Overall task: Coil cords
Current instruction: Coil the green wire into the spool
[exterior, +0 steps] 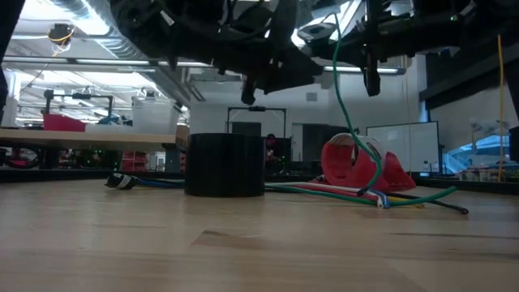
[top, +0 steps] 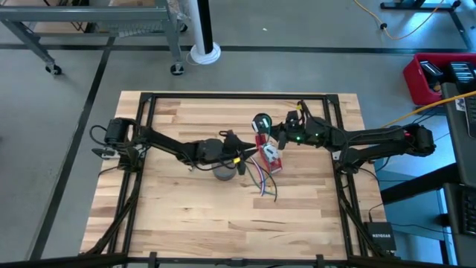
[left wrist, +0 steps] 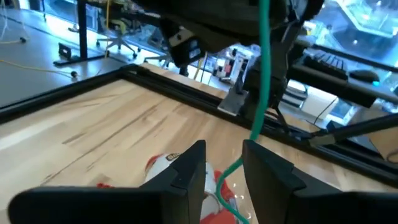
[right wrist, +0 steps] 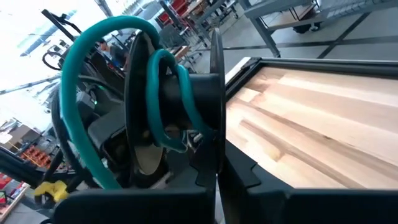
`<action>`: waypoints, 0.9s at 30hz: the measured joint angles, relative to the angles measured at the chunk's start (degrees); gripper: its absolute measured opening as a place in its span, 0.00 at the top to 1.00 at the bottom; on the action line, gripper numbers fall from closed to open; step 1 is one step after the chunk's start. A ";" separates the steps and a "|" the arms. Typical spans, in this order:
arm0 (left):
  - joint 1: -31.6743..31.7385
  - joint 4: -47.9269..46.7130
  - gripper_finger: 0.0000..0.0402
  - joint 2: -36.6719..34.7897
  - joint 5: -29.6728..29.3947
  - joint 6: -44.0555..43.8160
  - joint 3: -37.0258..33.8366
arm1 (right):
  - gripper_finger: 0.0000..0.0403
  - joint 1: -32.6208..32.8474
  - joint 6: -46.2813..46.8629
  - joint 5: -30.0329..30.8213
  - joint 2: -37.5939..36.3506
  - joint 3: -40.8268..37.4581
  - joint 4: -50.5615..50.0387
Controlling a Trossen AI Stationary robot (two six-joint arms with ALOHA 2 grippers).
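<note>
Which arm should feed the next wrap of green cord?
Left. Its end effector sits open around the hanging green cord, above the table. The right end effector is shut on the spool, so it should just hold.

A teal-green cord (right wrist: 93,74) loops around a black spool (right wrist: 180,99) just ahead of the right gripper's (right wrist: 214,165) dark fingers. Below the left gripper (left wrist: 224,171), the same green strand runs down to a red-and-white object (exterior: 357,166). Beside it stands a dark grey tape roll (exterior: 225,165) on the pale, light-brown wood-grain table (top: 186,216).
</note>
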 joint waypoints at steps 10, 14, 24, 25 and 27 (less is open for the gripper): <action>-0.02 0.21 0.76 -0.02 0.07 1.54 0.60 | 0.99 0.00 -0.01 -0.44 -0.02 0.04 0.29; -0.03 2.17 0.76 -0.02 1.34 1.44 0.67 | 0.99 0.00 -0.03 -0.44 -0.02 0.04 0.46; 0.10 -0.75 0.76 -0.02 2.67 3.21 3.86 | 0.99 0.00 -0.22 -0.44 -0.02 0.04 1.08; 0.14 -0.66 0.76 -0.02 2.69 3.19 3.94 | 0.99 0.00 -0.22 -0.44 -0.02 0.04 1.05; 0.36 -0.82 0.76 -0.02 2.67 2.80 3.96 | 0.99 0.00 -0.22 -0.44 -0.02 0.04 1.14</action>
